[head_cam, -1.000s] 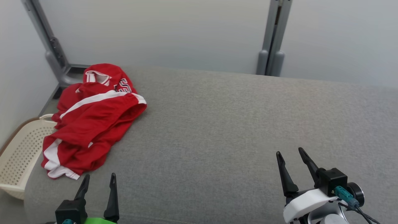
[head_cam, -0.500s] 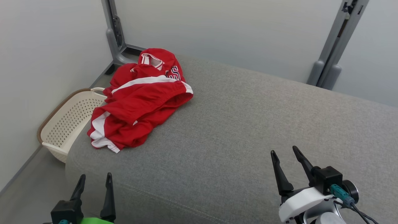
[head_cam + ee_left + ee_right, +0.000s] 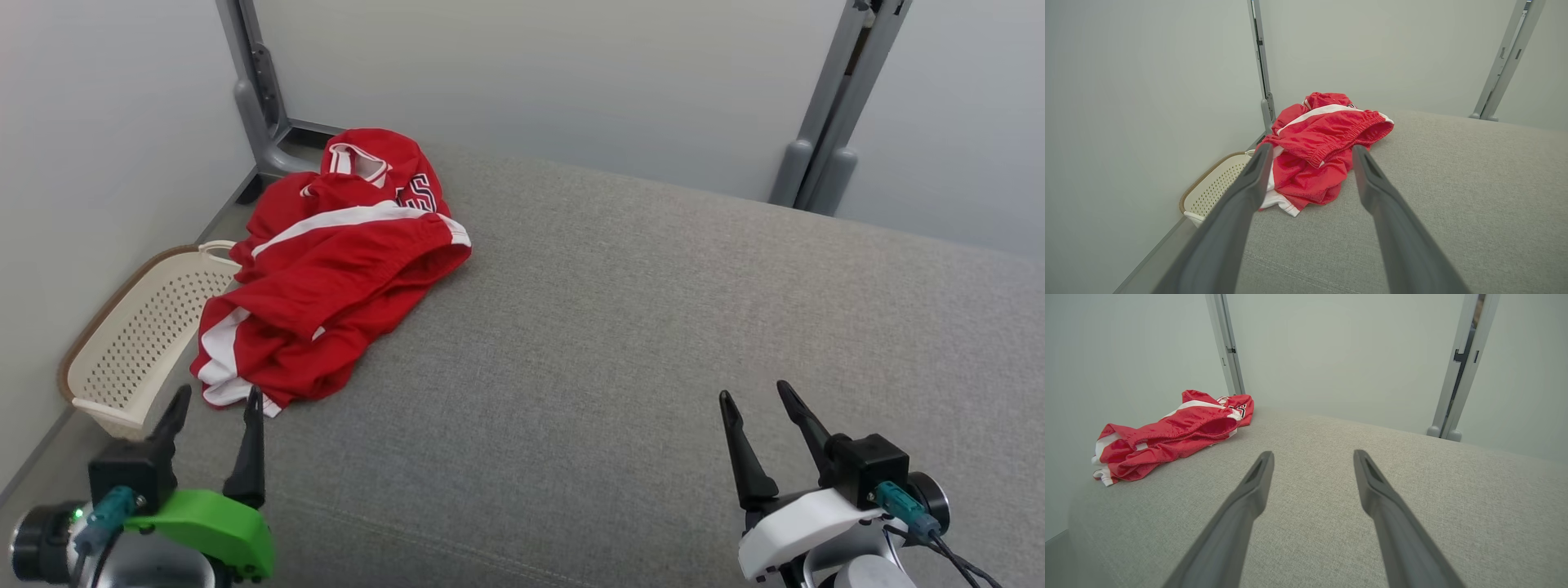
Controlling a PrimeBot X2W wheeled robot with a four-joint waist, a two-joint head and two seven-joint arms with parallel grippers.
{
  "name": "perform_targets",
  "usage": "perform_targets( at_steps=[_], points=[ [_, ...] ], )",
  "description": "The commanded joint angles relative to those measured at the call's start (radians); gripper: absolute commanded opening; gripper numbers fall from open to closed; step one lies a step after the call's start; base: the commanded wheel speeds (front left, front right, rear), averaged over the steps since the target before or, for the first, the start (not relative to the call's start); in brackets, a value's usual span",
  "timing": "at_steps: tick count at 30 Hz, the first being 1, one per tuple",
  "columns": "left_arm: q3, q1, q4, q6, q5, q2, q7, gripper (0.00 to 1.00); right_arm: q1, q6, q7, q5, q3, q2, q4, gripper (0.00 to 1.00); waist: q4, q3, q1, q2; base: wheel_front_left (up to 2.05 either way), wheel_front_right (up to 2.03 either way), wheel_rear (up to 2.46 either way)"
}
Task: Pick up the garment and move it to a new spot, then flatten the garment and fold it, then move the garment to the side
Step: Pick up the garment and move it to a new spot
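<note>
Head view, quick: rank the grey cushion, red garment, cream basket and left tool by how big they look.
Largest: grey cushion, by far.
Next: red garment.
Unranked: cream basket and left tool look alike; the basket is partly hidden and the tool sits nearest the camera.

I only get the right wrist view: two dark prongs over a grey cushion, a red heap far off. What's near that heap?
Observer: A cream perforated basket stands on the floor by the grey cushion's left edge, beside the red garment.
Operator: Where's the other arm?
Observer: The left gripper is open, pointing at the garment's white-trimmed near hem.
Operator: Does it look like mine?
Observer: Its wrist shell is green; the right gripper's is white.
</note>
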Motion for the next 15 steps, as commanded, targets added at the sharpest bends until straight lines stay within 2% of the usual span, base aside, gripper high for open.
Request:
perform_targets(
  at_steps=[1,7,11,15],
  points=[
    [0.008,-0.033,0.000,-0.014,-0.006,0.026,0.021,1.00,-0.004,0.000,-0.005,-0.008,-0.004,-0.004,-0.003,1.00,-0.022,0.011,0.0000,0.0000,0.00,0.00,0.00],
    [0.022,-0.212,0.080,-0.109,-0.043,0.136,0.153,1.00,-0.015,0.000,-0.005,-0.021,-0.014,-0.004,-0.005,1.00,-0.068,0.039,0.0000,0.0000,0.00,0.00,0.00],
    [0.042,-0.331,0.166,-0.160,-0.137,0.152,0.242,1.00,-0.023,0.000,-0.005,-0.036,-0.015,-0.005,-0.001,1.00,-0.106,0.064,0.0000,0.0000,0.00,0.00,0.00],
    [0.029,-0.421,0.252,-0.185,-0.174,0.187,0.315,1.00,-0.031,0.000,0.002,-0.057,-0.015,-0.004,-0.004,1.00,-0.147,0.104,0.0000,0.0000,0.00,0.00,0.00]
  ],
)
